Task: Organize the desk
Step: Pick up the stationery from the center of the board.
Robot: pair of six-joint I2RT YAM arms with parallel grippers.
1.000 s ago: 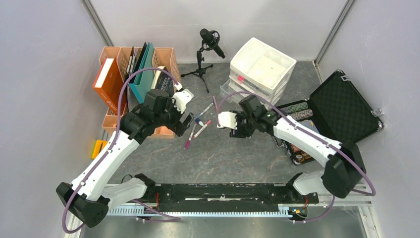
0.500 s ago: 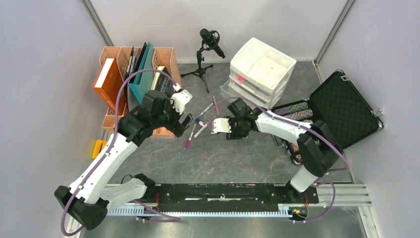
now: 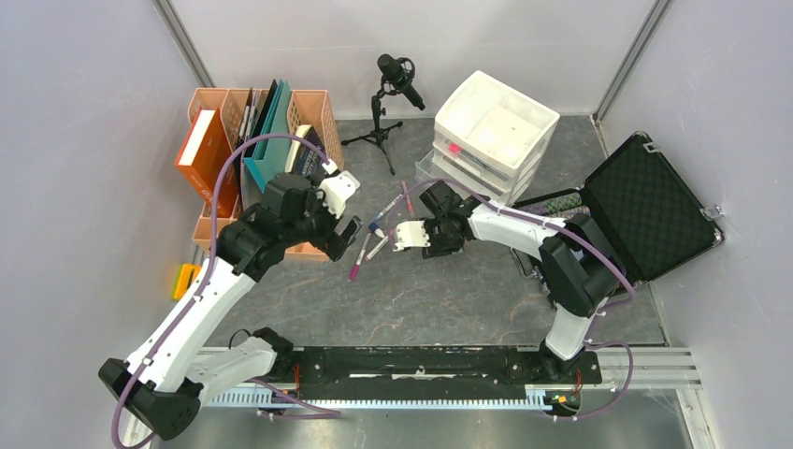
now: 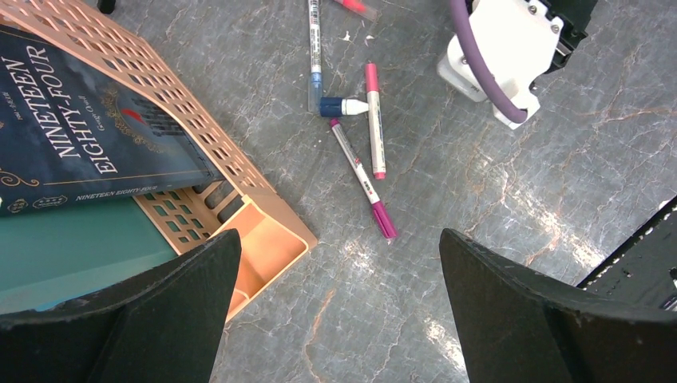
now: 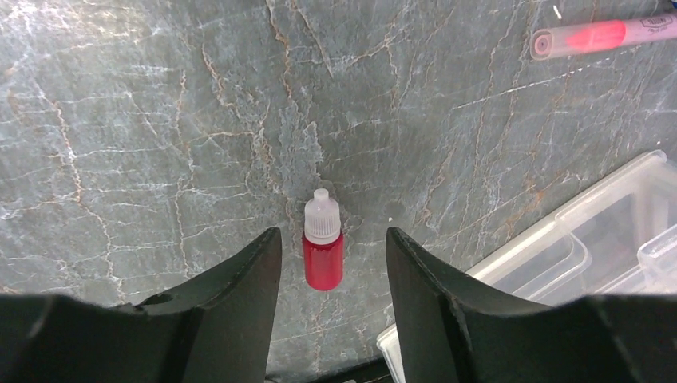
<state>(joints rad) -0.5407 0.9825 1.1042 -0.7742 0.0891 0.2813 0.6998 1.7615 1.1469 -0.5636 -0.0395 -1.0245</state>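
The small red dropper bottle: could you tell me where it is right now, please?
In the right wrist view, the red dropper bottle lies on the desk between the open fingers of the right gripper, left of the clear plastic drawer.

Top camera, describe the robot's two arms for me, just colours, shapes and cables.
The left arm and right arm both have white tube-like links joined by chunky black joints. A purple cable loops along each one. Each wrist ends in a white boxy housing, and the fingers are matte black wedges. No markings or sleeves show.
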